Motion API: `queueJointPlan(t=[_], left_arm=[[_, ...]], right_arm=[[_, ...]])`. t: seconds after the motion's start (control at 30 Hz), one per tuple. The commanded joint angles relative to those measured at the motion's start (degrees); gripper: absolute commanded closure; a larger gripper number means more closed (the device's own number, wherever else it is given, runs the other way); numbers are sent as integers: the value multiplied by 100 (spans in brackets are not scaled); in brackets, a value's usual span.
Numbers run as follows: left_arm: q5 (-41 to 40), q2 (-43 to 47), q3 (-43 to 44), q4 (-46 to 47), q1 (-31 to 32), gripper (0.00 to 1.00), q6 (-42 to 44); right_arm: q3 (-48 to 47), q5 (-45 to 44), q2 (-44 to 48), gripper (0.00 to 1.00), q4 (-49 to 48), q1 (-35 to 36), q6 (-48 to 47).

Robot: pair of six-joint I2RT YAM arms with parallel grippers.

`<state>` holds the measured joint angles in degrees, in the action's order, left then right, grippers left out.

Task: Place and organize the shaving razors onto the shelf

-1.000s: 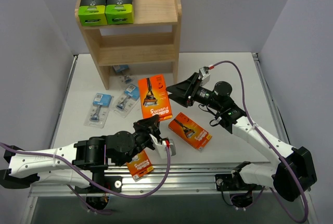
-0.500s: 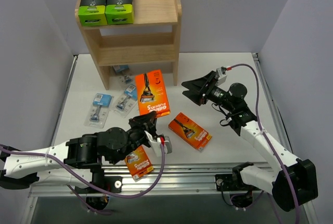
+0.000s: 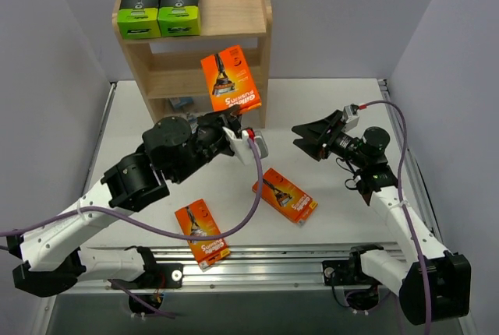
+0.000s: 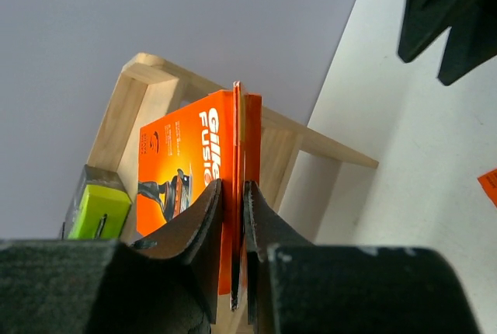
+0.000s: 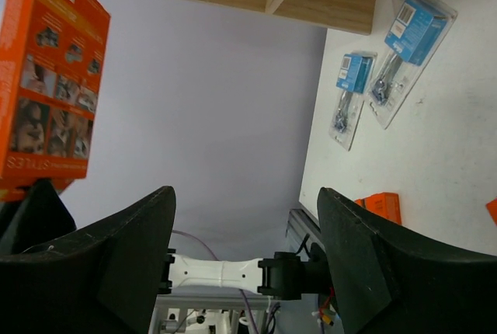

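My left gripper (image 3: 231,122) is shut on the lower edge of an orange razor box (image 3: 231,79) and holds it upright in the air in front of the wooden shelf (image 3: 234,14), at middle-tier height. In the left wrist view the gripper (image 4: 233,194) pinches the box (image 4: 178,159) edge-on. Two black-and-lime boxes (image 3: 140,8) (image 3: 178,6) stand on the top tier's left. Two orange boxes (image 3: 284,195) (image 3: 202,231) lie on the table. My right gripper (image 3: 308,139) is open and empty, right of the shelf. Blister packs (image 5: 353,97) (image 5: 411,46) lie on the table.
One blister pack (image 3: 181,104) lies under the shelf's lowest tier. My left arm covers the table left of centre in the top view. The right half of the top tier is bare wood. Grey walls stand on three sides.
My left arm has carried the orange box up and back to the shelf front. My right gripper has drawn back to the right.
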<state>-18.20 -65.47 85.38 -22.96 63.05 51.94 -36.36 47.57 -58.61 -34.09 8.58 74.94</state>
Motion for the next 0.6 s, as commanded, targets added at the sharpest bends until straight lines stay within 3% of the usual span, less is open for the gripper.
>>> queueJointPlan(t=[0.0, 0.2, 0.33, 0.57], left_arm=[[991, -246, 872, 125, -528, 98, 211], [1827, -975, 1910, -366, -1346, 98, 246], [2933, -1607, 2963, -876, -1987, 98, 308], [3384, -2689, 4545, -1465, -2568, 98, -26]], right_arm=[[-204, 682, 131, 31, 51, -312, -347], [-407, 1184, -106, 31, 481, -813, -1032], [-425, 1149, -238, 31, 631, -831, -1393], [-249, 1088, -441, 30, 587, -823, -1640]])
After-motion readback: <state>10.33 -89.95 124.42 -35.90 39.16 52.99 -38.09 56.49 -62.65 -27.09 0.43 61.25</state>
